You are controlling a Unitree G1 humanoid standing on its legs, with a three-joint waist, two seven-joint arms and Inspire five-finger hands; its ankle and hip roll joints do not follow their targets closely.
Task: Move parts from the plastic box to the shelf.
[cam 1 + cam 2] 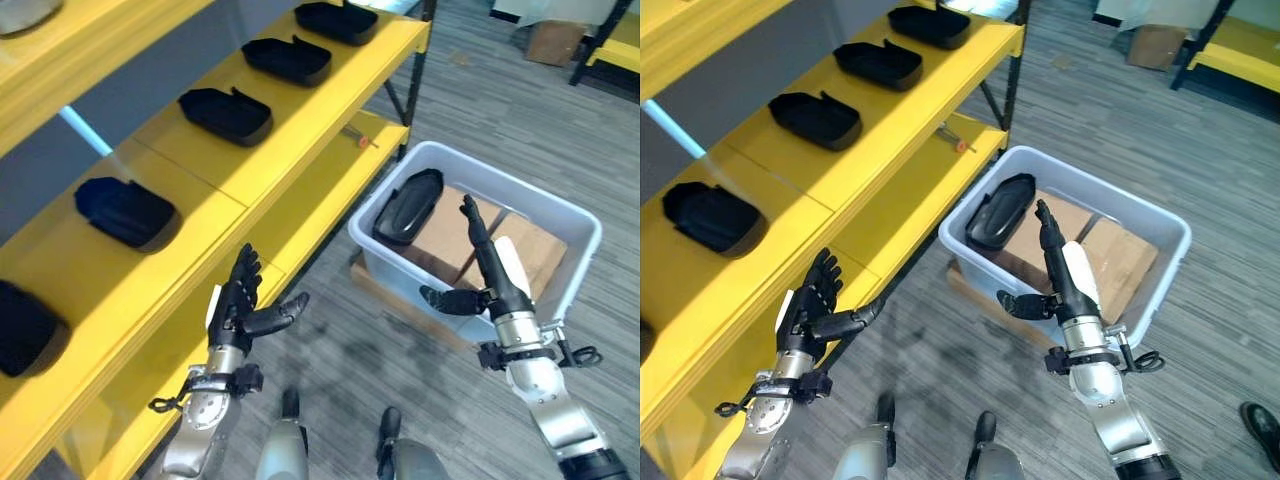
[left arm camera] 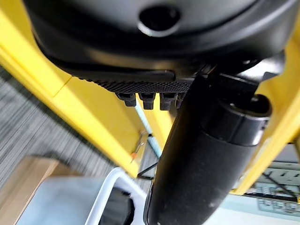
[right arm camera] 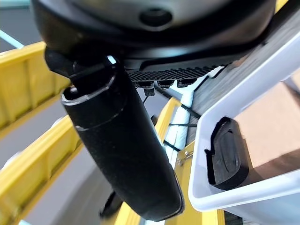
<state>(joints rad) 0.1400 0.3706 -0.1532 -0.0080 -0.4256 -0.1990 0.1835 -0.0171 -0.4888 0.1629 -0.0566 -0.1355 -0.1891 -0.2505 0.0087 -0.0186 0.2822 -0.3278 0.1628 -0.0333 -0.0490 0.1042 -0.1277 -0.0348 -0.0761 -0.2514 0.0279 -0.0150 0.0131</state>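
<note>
— What are the hands doing?
— The right hand (image 1: 1065,290) is raised over the near rim of the plastic box (image 1: 1160,232), fingers straight and thumb spread, holding nothing. The left hand (image 1: 812,312) hovers empty beside the box, fingers spread, by the yellow shelf (image 1: 890,115).
— And the parts?
— One black part (image 1: 1002,209) leans on the cardboard (image 1: 1120,255) inside the box; several others (image 1: 822,117) lie in a row on the shelf, up beside the box.

left hand (image 1: 238,305): raised, fingers straight, thumb out | right hand (image 1: 487,270): raised, fingers straight, thumb out
</note>
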